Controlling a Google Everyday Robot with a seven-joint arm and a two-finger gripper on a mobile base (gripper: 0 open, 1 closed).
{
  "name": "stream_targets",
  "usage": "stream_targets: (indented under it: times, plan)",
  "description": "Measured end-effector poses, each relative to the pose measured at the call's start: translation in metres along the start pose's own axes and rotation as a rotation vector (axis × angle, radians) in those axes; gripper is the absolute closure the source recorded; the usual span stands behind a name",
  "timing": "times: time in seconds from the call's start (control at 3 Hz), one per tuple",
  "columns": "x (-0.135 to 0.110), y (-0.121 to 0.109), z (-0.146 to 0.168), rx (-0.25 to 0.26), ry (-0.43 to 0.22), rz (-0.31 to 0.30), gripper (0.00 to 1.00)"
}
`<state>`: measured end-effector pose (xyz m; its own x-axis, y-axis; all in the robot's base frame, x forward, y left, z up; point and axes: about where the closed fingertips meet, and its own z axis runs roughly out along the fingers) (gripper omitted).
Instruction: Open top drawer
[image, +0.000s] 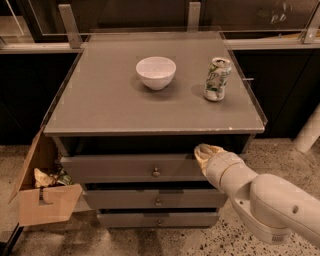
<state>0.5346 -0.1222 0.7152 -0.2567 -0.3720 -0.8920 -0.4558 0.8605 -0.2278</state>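
The gripper (204, 151), its hold impossible to tell from here, is sitting at the upper edge of the top drawer (115, 168), right of the knob (156, 172) and under the cabinet top (100, 100), still reaching in for the pull, which is calling for a straight outward draw.

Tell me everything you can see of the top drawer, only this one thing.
The top drawer is the highest of three grey fronts under the tabletop, flat and matte, with one small round metal knob at its centre. A dark gap lies above it; its inside is hidden. The gripper is at its upper right edge, seemingly touching it.
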Motion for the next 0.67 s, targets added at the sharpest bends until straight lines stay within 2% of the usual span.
stream_targets:
  times: [0.33, 0.67]
  plan:
    - [0.002, -0.011, 0.022, 0.038, 0.02, -0.011, 1.0]
    - [0.0, -0.025, 0.059, 0.064, 0.064, -0.041, 1.0]
